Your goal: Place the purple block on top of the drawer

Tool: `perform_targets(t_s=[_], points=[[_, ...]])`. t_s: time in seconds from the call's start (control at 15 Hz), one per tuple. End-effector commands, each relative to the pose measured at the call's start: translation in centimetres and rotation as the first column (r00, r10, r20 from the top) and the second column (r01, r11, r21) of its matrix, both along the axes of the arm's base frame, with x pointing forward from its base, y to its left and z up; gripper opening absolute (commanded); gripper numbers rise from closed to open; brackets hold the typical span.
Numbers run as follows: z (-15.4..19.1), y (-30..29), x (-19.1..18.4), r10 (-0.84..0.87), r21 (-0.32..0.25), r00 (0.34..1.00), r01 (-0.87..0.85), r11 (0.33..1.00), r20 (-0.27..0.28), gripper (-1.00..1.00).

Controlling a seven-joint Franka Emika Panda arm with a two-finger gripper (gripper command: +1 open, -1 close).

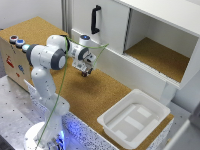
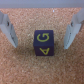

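Observation:
The purple block (image 2: 43,43), a cube with yellow letters, lies on the cork table top. In the wrist view it sits between my two fingers, which stand apart on either side of it without touching. My gripper (image 2: 40,45) is open and low over the block. In the exterior view the gripper (image 1: 86,71) hangs just in front of the drawer (image 1: 125,70), the long low white front at the base of the white cabinet. The block is mostly hidden under the gripper there.
A white plastic tub (image 1: 132,120) stands at the exterior view's lower right. A wooden box with coloured buttons (image 1: 15,52) is at the left. The cabinet has a black handle (image 1: 95,20) and an open compartment (image 1: 157,55). A green cable runs along the arm.

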State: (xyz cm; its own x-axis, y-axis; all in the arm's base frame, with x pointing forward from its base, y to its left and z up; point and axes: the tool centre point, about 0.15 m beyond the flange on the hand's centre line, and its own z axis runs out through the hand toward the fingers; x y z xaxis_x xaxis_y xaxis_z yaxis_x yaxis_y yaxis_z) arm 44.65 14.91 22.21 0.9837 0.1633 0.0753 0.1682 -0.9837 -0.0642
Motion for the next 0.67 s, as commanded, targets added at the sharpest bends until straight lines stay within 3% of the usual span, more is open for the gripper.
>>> perform_targets(t_s=[0.0,0.47,0.6], points=[[-1.7,0.6,1.7,-0.004,0.022,0.999,0.005,1.0,-0.04,-1.0],[-1.6,0.4,1.1,-0.003,0.0,0.998,0.003,1.0,-0.064,-1.0],[0.1,0.8,1.2,0.009,-0.018,0.999,-0.01,1.0,-0.041,-1.0]])
